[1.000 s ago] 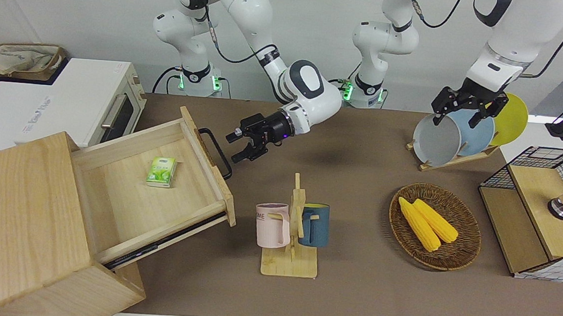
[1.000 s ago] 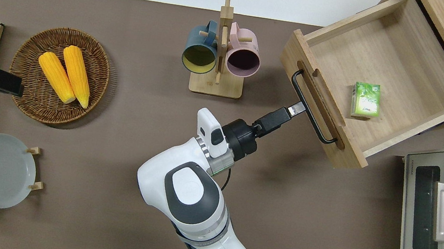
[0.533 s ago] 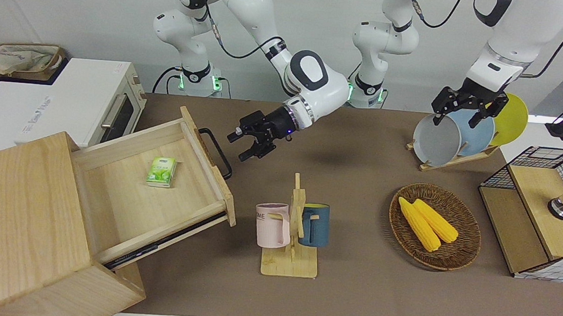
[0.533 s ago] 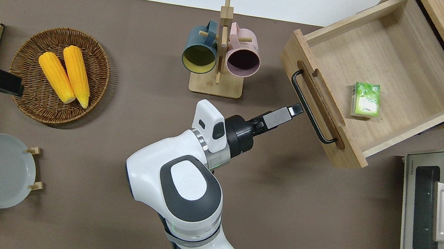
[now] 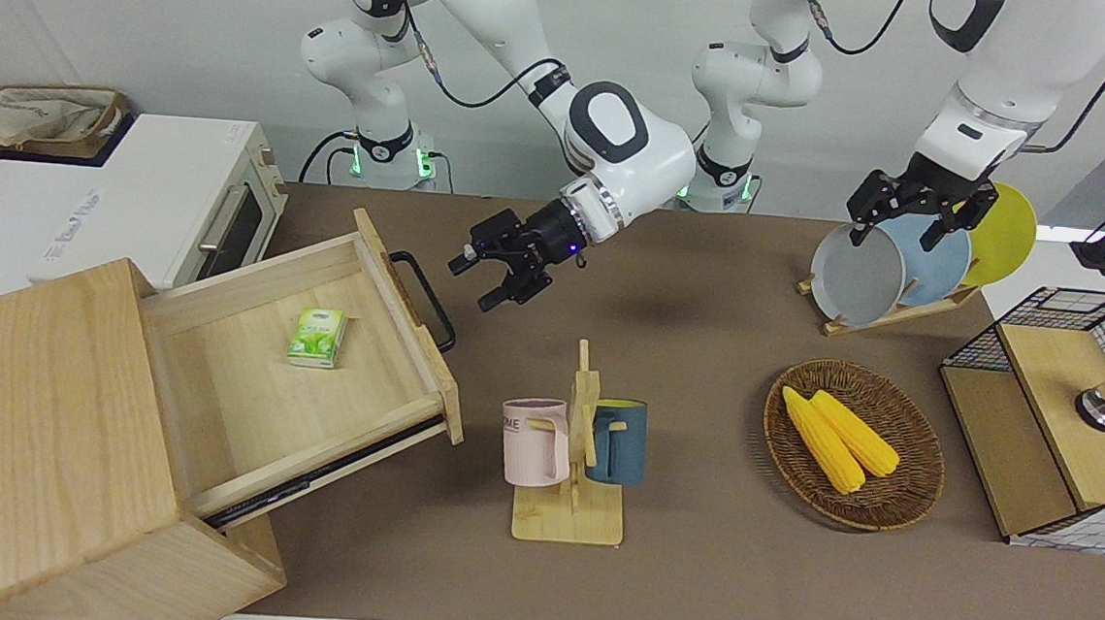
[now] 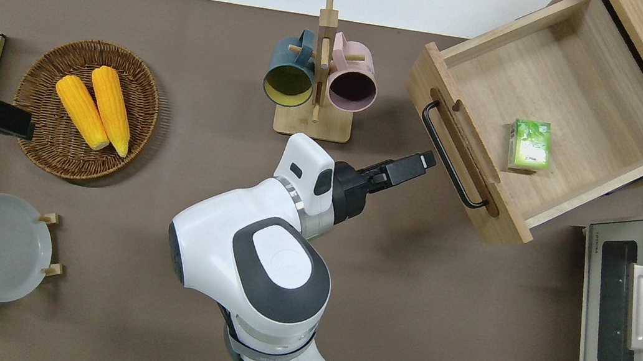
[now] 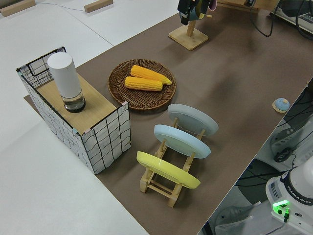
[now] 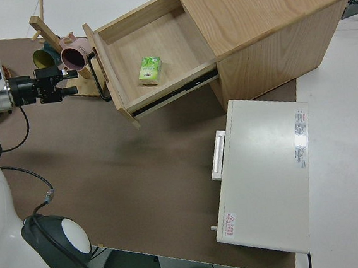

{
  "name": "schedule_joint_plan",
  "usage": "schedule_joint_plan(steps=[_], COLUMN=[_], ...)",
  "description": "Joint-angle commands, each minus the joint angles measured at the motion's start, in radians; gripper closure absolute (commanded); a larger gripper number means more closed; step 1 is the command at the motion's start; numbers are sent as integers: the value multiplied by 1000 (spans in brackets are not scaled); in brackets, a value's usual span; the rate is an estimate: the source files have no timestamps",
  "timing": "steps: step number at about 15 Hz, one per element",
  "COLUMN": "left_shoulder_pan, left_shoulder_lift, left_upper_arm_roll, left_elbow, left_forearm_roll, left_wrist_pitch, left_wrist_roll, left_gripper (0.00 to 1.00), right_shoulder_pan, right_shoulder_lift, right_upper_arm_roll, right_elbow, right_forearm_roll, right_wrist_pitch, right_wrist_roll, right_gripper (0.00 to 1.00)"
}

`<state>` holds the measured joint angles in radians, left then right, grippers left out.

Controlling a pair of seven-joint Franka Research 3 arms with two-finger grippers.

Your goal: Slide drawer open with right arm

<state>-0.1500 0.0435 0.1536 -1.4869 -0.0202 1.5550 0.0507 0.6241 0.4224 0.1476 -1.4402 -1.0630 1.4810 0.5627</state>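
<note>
The light-wood drawer (image 5: 312, 410) stands pulled far out of the pale wooden cabinet (image 5: 29, 429). Its black bar handle (image 5: 422, 298) faces the table's middle. A green packet (image 5: 317, 336) lies in it. My right gripper (image 5: 470, 285) is open and empty, just off the handle and not touching it. The overhead view shows the gripper (image 6: 425, 159) a small gap from the handle (image 6: 454, 155), with the drawer (image 6: 588, 117) open. The right side view shows the same: gripper (image 8: 70, 87), handle (image 8: 101, 78), drawer (image 8: 157, 41). My left arm is parked, its gripper (image 5: 899, 227) open.
A white toaster oven (image 5: 181, 197) stands beside the cabinet, nearer to the robots. A mug rack (image 5: 574, 448) with two mugs stands mid-table. A basket with corn (image 5: 854, 443), a plate rack (image 5: 891, 266) and a wire-mesh cabinet (image 5: 1061, 414) are toward the left arm's end.
My right gripper has drawn slightly back from the handle, and the arm's elbow has swung toward the left arm's end. The drawer has not moved.
</note>
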Motion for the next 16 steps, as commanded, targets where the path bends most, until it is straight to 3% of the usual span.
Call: schedule_joint_plan(steps=[1, 4, 10, 16], left_shoulder_pan=[-17, -17, -17, -17], left_shoulder_lift=[13, 13, 13, 13], left_upper_arm_roll=[17, 17, 17, 17], left_elbow=[20, 20, 20, 20], left_forearm_roll=[11, 12, 12, 12], left_wrist_pitch=[0, 0, 0, 0], left_wrist_roll=[8, 8, 8, 8], left_gripper=[5, 5, 2, 5], right_shoulder_pan=[-67, -119, -248, -405], right_shoulder_lift=[-83, -138, -238, -312], right_upper_arm_roll=[6, 4, 3, -14], right_elbow=[-3, 17, 21, 17], right_forearm_roll=[136, 271, 547, 813], right_wrist_pitch=[58, 65, 67, 65], right_wrist_roll=[-78, -128, -150, -305], right_gripper=[19, 19, 17, 15])
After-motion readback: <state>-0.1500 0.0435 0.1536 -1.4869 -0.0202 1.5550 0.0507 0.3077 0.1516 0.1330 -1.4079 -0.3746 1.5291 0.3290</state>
